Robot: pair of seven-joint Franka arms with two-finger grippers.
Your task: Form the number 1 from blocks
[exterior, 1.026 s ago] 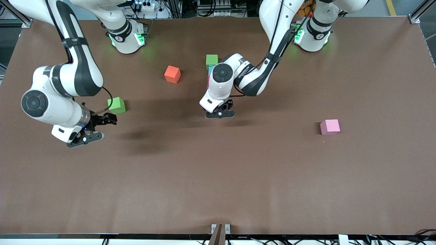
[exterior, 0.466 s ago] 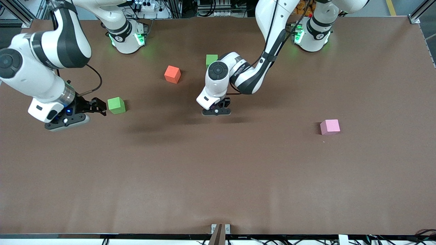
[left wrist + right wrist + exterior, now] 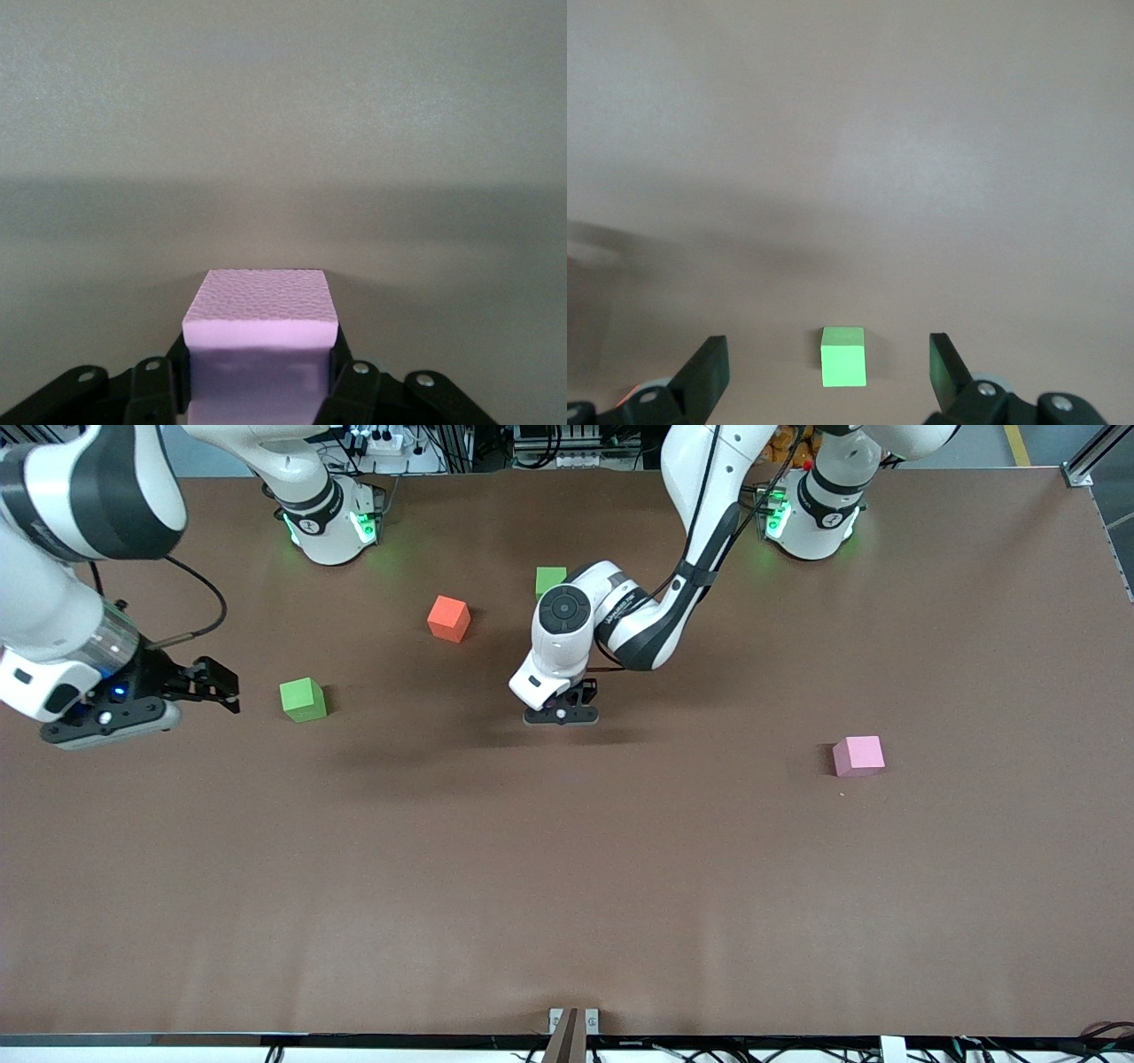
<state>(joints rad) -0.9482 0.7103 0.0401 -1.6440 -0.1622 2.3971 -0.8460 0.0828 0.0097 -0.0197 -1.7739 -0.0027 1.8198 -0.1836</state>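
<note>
Left gripper [image 3: 257, 390] fingers [image 3: 159, 385] clamped on either side of a pale purple-pink block [image 3: 260, 332]; matte, finely pebbled top face, lower part lost in shadow between the fingers, exact hue hard to call. In the front view the same left gripper [image 3: 562, 710] low over mid-worktop, held block hidden under the wrist. Right gripper [image 3: 828, 372] fingers [image 3: 704, 372] spread wide, nothing between them, green block [image 3: 842, 357] seen down on the worktop [image 3: 850, 133] well below. In the front view the right gripper [image 3: 208, 682] up in the air over the right arm's end of the worktop [image 3: 567, 886], beside that green block [image 3: 302, 699] but apart from it. Second green block [image 3: 550, 581] partly cut off by the left arm's elbow, close to the arm bases. Orange block [image 3: 448, 618] alone, between the two green ones, farther from the front camera than the lone green block. Pink block [image 3: 858, 755] alone toward the left arm's end, nearest of the visible blocks to the front camera. Any blocks under the left arm's forearm not discernible. All visible blocks: plain single-colour cubes of equal size, flat on the worktop, none touching.
</note>
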